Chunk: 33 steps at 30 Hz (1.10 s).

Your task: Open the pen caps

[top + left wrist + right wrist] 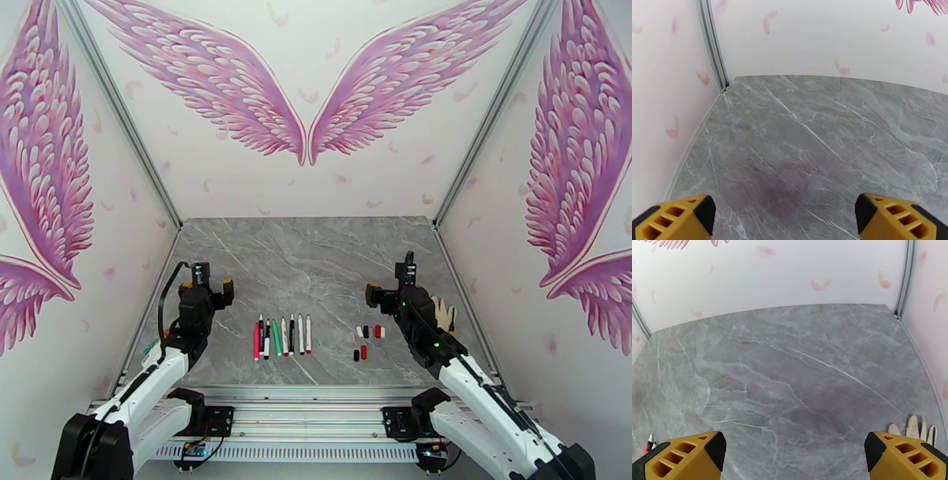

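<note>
Above the table (316, 260), left gripper (215, 284) and right gripper (389, 283) hover, jaws spread.

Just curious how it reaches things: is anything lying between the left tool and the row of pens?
Nothing visible does. The left tool hangs open left of the pens, with bare grey table between them. The loose pen caps lie right of the row, near the right tool.
</note>
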Available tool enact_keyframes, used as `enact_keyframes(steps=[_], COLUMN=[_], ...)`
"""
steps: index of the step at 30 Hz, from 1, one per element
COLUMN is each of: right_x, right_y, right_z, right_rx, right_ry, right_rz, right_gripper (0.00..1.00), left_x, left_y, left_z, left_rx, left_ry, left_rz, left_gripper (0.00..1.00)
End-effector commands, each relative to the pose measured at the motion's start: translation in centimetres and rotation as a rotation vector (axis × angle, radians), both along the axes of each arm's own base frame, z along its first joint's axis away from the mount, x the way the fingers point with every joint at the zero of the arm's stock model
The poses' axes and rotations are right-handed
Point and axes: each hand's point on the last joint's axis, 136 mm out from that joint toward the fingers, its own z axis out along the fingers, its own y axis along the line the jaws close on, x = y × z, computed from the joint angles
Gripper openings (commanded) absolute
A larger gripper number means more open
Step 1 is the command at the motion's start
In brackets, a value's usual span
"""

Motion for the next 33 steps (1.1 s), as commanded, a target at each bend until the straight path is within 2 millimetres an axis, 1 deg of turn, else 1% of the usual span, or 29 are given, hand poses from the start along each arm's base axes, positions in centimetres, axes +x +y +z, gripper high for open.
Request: enact_keyframes(steps=[1,4,9,14,16,19,22,25,30,33], right_x=[0.9,1.3,1.5,1.8,2.0,2.4,2.9,3.3,3.9,4.2], right_y=[-0.9,-1.2,-1.3,-1.8,-2.0,-2.0,-2.1,-2.2,-2.6,-2.7], right_z=[0.1,-0.6,-1.7,-2.3,-2.5,-2.7,-2.8,-3.1,-3.2,-3.3], right_rx=[-0.040,-0.046,-0.067,-0.076,-0.078,-0.080,-0.079,-0.087,-0.105,-0.112], right_ry=[-0.039,-0.027,0.002,0.017,0.015,0.010,0.005,0.007,-0.010,-0.024], right_rz=[-0.034,-0.042,-0.028,-0.045,-0.049,-0.047,-0.050,-0.055,-0.064,-0.059], right_gripper=[0.99,0.99,0.99,0.99,0.99,0.99,0.99,0.99,0.99,0.99], left_x=[0.6,1.3,2.2,3.4,3.7,4.2,4.6,5.1,6.0,6.1], left_y=[0.2,-0.3,-0.2,-0.4,-0.3,0.3,1.1,1.1,1.1,1.4], left_z=[-0.2,-0.6,-1.0,-2.5,-2.7,-2.9,-4.1,-5.2,-5.8,-5.8], left_rx=[0.026,0.015,0.057,0.048,0.059,0.030,-0.013,-0.027,-0.055,-0.069], left_ry=[-0.040,-0.062,-0.076,-0.077,-0.082,-0.093,-0.098,-0.077,-0.032,-0.034], left_rz=[-0.022,-0.056,-0.076,-0.105,-0.113,-0.121,-0.117,-0.138,-0.158,-0.157], left_gripper=[0.99,0.99,0.99,0.99,0.99,0.99,0.99,0.99,0.99,0.99])
